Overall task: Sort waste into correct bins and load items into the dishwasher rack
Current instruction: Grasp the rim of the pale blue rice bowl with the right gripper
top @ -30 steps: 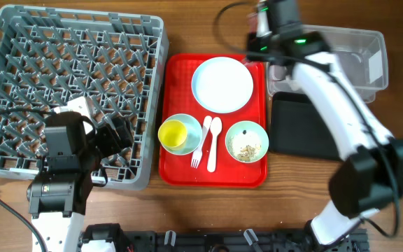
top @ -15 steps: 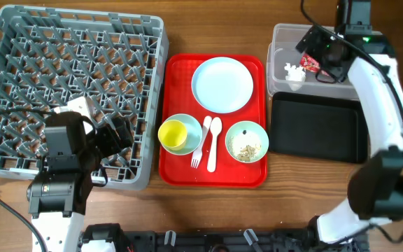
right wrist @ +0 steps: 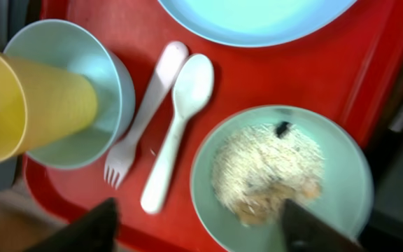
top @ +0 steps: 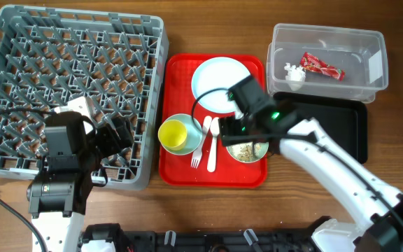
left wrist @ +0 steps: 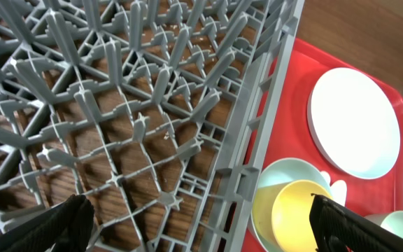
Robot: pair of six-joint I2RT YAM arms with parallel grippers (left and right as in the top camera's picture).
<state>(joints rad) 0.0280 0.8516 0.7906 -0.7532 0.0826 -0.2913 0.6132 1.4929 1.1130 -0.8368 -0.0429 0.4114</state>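
Note:
My right gripper (top: pixel 241 134) (right wrist: pixel 194 231) hovers open over the pale green bowl (top: pixel 256 151) (right wrist: pixel 341 185), straddling the rice-like crumbs (right wrist: pixel 268 168) in it. The red-and-white wrapper (top: pixel 322 66) and the white tissue (top: pixel 294 73) lie in the clear tub (top: pixel 376 49). The black tray (top: pixel 341 133) sits in front of the tub. A yellow cup (top: pixel 173 134) (right wrist: pixel 19 105) stands in the pale blue bowl (top: pixel 192 126) beside the fork (top: pixel 200 150) and spoon (top: pixel 213 150). The blue plate (top: pixel 219 80) is behind them. My left gripper (top: pixel 117 133) (left wrist: pixel 205 231) is open over the grey rack (top: pixel 68 56).
The dishes all rest on a red serving tray (top: pixel 177 171) between the rack and the two bins. My right arm stretches from the front right across the black tray's near corner. A black cable loops over the plate.
The right arm swung from the clear tub, leaving the wrapper inside, down to the green bowl on the red tray. Its jaws went from shut to open. The left arm stayed still.

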